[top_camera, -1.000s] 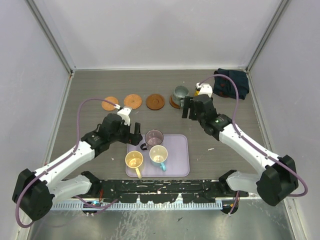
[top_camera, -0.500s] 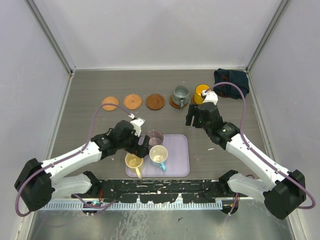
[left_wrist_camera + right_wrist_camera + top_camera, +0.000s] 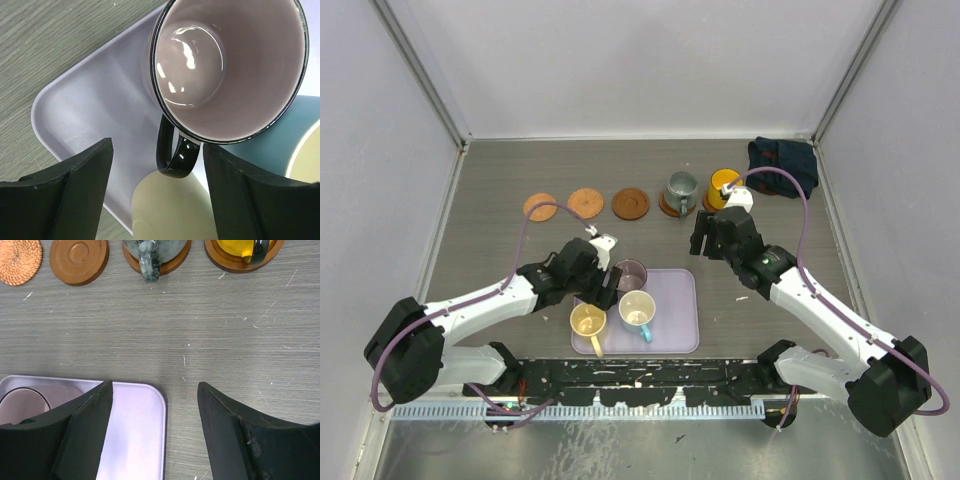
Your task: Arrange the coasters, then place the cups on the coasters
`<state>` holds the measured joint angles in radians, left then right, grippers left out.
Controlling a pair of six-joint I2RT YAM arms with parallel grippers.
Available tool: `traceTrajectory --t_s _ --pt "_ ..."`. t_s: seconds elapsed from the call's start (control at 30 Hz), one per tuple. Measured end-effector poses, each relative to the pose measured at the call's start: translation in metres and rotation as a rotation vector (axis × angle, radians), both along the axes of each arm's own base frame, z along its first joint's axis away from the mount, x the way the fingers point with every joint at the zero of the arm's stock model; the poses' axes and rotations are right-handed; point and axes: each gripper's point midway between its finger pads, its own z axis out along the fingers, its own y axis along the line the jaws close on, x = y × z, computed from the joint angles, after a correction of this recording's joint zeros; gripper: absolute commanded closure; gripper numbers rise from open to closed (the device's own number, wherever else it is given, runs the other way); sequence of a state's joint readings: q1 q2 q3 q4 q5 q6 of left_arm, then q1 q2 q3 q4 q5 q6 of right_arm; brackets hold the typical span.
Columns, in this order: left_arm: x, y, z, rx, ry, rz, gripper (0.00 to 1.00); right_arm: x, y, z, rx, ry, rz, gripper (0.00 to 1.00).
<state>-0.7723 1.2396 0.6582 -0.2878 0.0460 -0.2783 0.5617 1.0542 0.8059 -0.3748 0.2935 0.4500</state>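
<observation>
Purple mug upright on lavender tray, black handle between spread jaws of left gripper, not clamped. Right gripper spread too, empty, above table. Grey-green mug and yellow-orange mug on coasters.

Lavender tray, black-handled purple cup, woven orange coaster, grey-green cup, yellow-orange cup.
</observation>
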Motion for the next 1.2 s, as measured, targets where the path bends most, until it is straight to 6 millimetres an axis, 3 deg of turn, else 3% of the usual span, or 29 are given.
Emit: traceTrajectory --t_s 0.43,0.7,0.83,0.97,1.1,1.2 --pt "0.000 -0.014 0.008 -0.057 -0.014 -0.043 1.00 -0.002 0.003 -0.012 -0.006 0.032 0.005 0.28" --pt "0.003 -0.016 0.011 -0.057 -0.026 -0.038 1.00 -0.002 0.005 -0.016 -0.007 0.042 0.010 0.28" --pt "0.013 -0.017 0.023 -0.041 -0.061 -0.011 1.00 -0.003 0.005 -0.019 -0.008 0.046 0.010 0.28" --pt "0.035 -0.022 0.050 -0.039 -0.139 0.037 1.00 -0.004 0.004 -0.025 -0.009 0.052 0.008 0.29" --pt "0.073 -0.024 0.077 -0.003 -0.249 0.143 1.00 -0.006 0.003 -0.034 -0.014 0.062 0.009 0.29" --pt "0.102 -0.024 0.086 0.036 -0.319 0.230 1.00 -0.008 0.004 -0.041 -0.010 0.067 0.016 0.30"
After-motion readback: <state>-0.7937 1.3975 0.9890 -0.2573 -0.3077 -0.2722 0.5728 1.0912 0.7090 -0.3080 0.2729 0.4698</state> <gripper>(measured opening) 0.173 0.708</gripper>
